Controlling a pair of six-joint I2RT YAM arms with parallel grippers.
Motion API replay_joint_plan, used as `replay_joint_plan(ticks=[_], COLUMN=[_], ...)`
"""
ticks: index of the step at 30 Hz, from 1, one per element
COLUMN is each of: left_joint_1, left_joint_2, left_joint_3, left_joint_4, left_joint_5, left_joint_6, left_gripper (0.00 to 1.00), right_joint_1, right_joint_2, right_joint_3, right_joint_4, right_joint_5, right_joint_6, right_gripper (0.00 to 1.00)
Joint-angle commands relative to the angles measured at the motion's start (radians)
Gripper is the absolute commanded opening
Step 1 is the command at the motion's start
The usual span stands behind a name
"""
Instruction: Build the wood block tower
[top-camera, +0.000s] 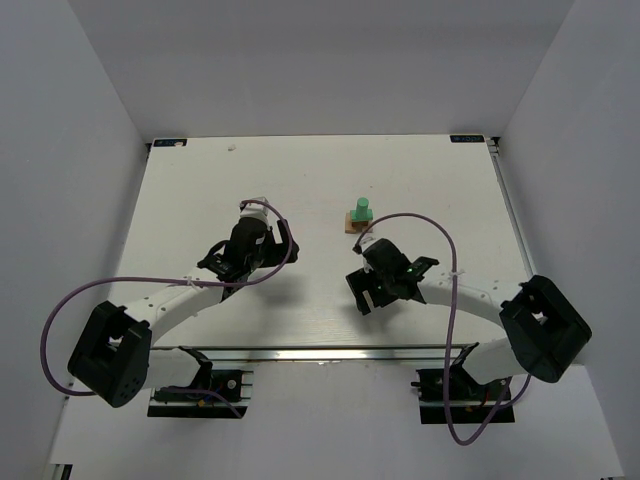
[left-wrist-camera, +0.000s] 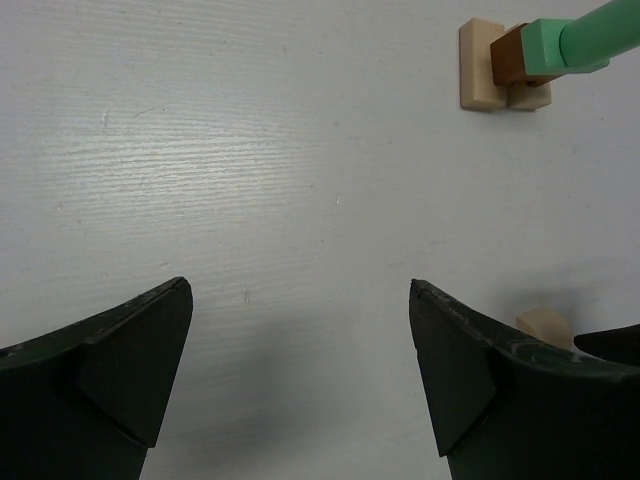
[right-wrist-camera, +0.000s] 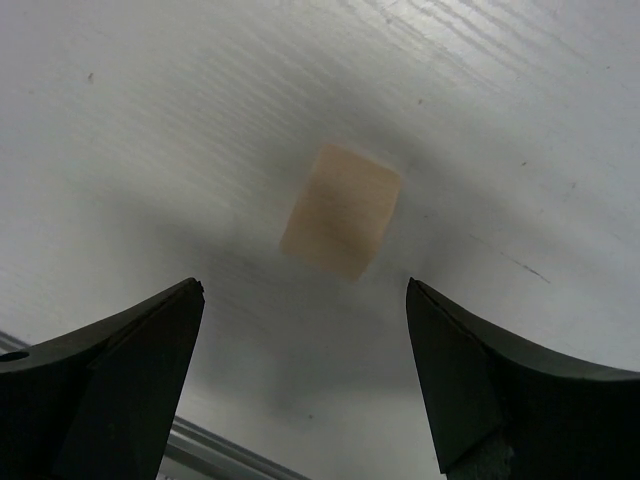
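The wood block tower (top-camera: 358, 216) stands mid-table: a pale tan base, a dark brown block, a mint green block and a green cylinder on top. In the left wrist view the tower (left-wrist-camera: 515, 62) is at the top right. My left gripper (top-camera: 252, 214) is open and empty, left of the tower, and its jaws (left-wrist-camera: 300, 285) stand wide over bare table. My right gripper (top-camera: 368, 272) is open, just in front of the tower. In the right wrist view a loose pale tan block (right-wrist-camera: 342, 210) lies on the table just ahead of the open right gripper (right-wrist-camera: 300, 283). The same block (left-wrist-camera: 545, 323) peeks out beside my left gripper's right finger.
The white table (top-camera: 300, 180) is walled by white panels on three sides. A metal rail (top-camera: 320, 352) runs along the near edge and shows in the right wrist view (right-wrist-camera: 215, 455). Purple cables loop over both arms.
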Motion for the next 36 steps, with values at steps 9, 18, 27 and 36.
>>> replay_joint_plan(ticks=[9, 18, 27, 36], left_joint_1=[0.005, 0.005, 0.005, 0.005], left_joint_2=[-0.028, -0.034, -0.03, -0.039], left_joint_3=[-0.019, -0.031, -0.032, -0.029], left_joint_4=[0.027, 0.029, 0.063, 0.056], left_joint_5=[0.023, 0.03, 0.043, 0.044], left_joint_6=[0.011, 0.009, 0.017, 0.02], left_gripper=[0.98, 0.98, 0.98, 0.98], right_joint_1=[0.005, 0.007, 0.007, 0.007], right_joint_2=[0.042, 0.058, 0.081, 0.047], right_joint_3=[0.044, 0.051, 0.07, 0.11], right_joint_4=[0.1, 0.095, 0.103, 0.129], right_joint_5=[0.091, 0.112, 0.131, 0.088], right_joint_6=[0.052, 0.072, 0.083, -0.032], right_gripper=[0.78, 0.53, 0.45, 0.1])
